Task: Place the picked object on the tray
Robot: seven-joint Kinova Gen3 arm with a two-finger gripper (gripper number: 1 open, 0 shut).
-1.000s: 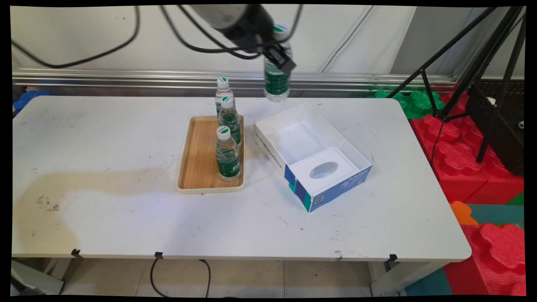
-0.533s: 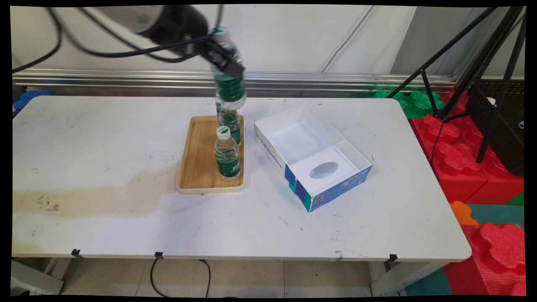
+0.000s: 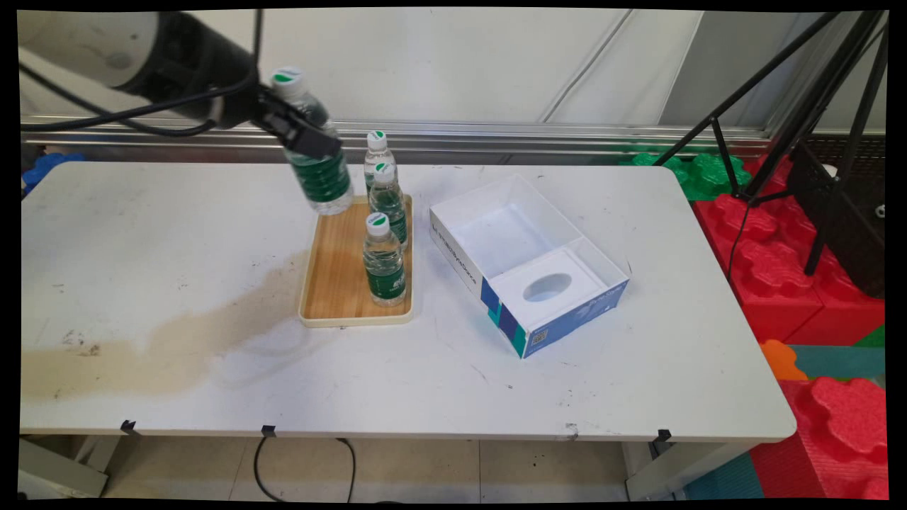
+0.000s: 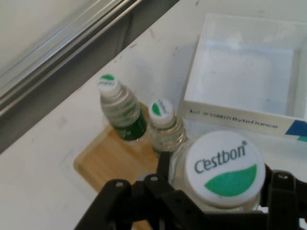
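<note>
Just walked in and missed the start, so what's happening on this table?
The robot arm's claw is shut on a water bottle and holds it tilted in the air over the far left corner of a wooden tray. Three more bottles stand in a row along the tray's right side. To the right of the tray lies an open white box with a blue side and nothing in it.

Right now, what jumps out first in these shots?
The gripper holds a tilted water bottle in the air above the far left corner of the wooden tray. Three more bottles stand along the tray's right side, and an open white box lies just right of it.
</note>
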